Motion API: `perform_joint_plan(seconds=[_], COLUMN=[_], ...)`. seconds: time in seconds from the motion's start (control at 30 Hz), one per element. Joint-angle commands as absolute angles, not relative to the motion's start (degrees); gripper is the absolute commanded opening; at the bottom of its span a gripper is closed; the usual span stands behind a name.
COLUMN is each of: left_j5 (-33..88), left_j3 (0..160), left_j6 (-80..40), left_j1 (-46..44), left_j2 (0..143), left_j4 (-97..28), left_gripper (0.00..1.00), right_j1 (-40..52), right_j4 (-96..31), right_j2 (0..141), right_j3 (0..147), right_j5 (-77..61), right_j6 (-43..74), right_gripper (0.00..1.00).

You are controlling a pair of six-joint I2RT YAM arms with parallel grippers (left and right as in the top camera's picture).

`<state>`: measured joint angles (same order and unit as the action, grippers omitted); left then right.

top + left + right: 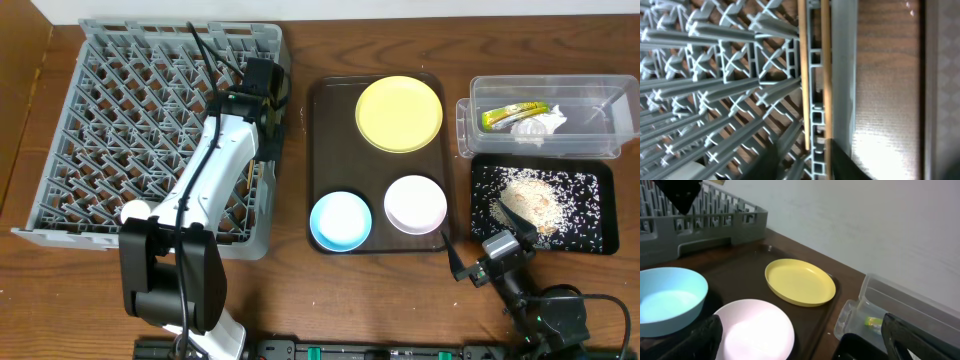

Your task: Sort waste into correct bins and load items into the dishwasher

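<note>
**Two chopsticks at the rack's edge: a clean let-go**

The left gripper [807, 154] hovers low over the right-hand side of the dish rack [100, 120]. Its jaws are parted, and the chopsticks [802, 75] lie side by side between its fingers, along the rack's side wall. Neither stick looks clamped, though the right one sits just against a finger. Releasing them appears to be the step in hand. To do it well, the jaws should spread fully and the arm should rise straight up, so that no finger drags a stick over the wall onto the table. The right gripper [800, 325] is wide open and empty near the serving tray [330, 140]. There the yellow plate [399, 113], blue bowl [340, 221] and white bowl [415, 203] wait to be loaded.
</note>
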<state>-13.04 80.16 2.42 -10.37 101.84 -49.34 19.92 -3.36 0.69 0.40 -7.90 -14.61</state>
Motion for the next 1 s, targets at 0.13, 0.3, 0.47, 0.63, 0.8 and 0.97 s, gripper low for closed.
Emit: perform_joint_plan(seconds=[0.13,0.3,0.47,0.63,0.8,0.97], left_j5=[-7.4,13.3,15.9,15.8,16.1,28.4], left_j3=[83.4,84.3,82.7,78.7,77.9,77.9], left_j6=[-1.5,-10.2,-19.0,-20.3,-20.2,-16.1], left_j1=[-11.0,-14.7,-22.7,-31.6,-34.0,-31.7], left_j2=[99.1,93.4,93.3,96.8,102.8,109.0], left_j4=[-54.1,-55.1,-53.7,-44.4,-39.5,-37.6], left_gripper=[0.48,0.45,0.44,0.47,0.49,0.52], right_j1=[19.2,19.2,19.2,19.2,19.2,19.2], right_j4=[-3.6,-3.6,-3.6,-3.6,-3.6,-3.6], right_j2=[0.3,0.3,0.3,0.3,0.3,0.4], right_j3=[0.3,0.3,0.3,0.3,0.3,0.3], right_j5=[-7.7,-7.7,-7.7,-7.8,-7.8,-7.7], right_j6=[-14.9,-14.9,-14.9,-14.9,-14.9,-14.9], right_gripper=[0.99,0.99,0.99,0.99,0.99,0.99])
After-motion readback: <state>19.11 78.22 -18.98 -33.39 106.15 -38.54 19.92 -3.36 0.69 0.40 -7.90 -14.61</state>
